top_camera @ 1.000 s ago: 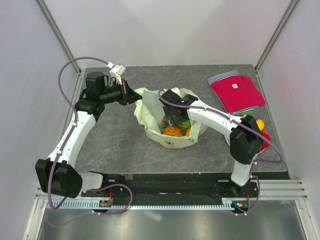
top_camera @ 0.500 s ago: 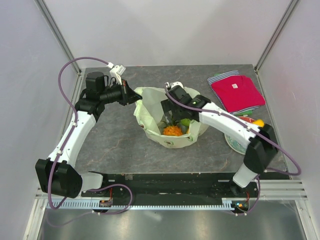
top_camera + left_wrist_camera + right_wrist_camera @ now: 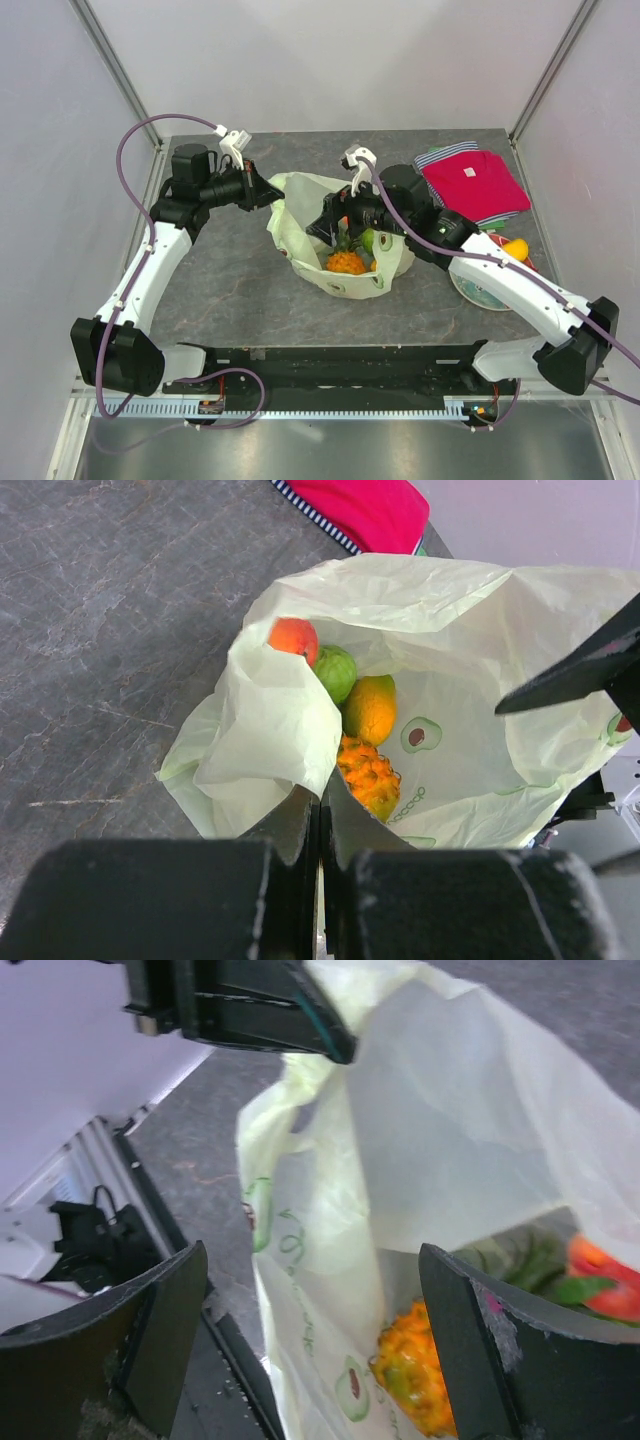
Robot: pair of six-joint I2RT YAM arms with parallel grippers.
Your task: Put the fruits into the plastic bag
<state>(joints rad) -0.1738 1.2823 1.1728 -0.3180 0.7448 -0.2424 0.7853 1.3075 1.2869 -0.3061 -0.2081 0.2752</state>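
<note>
One camera looks down on the whole counter (image 3: 230, 290) from high behind; both wrist cameras peer closely, from opposite sides, into the plastic bag (image 3: 270, 730) all three share.

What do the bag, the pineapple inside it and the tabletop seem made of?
The plastic bag: thin pale-green film, slightly translucent; it creases and folds limply. The pineapple: probably moulded plastic, matte, its bumpy orange skin too uniform for real fruit. The tabletop: dark grey with pale veins, either stone or a stone-print laminate; I cannot tell which.
</note>
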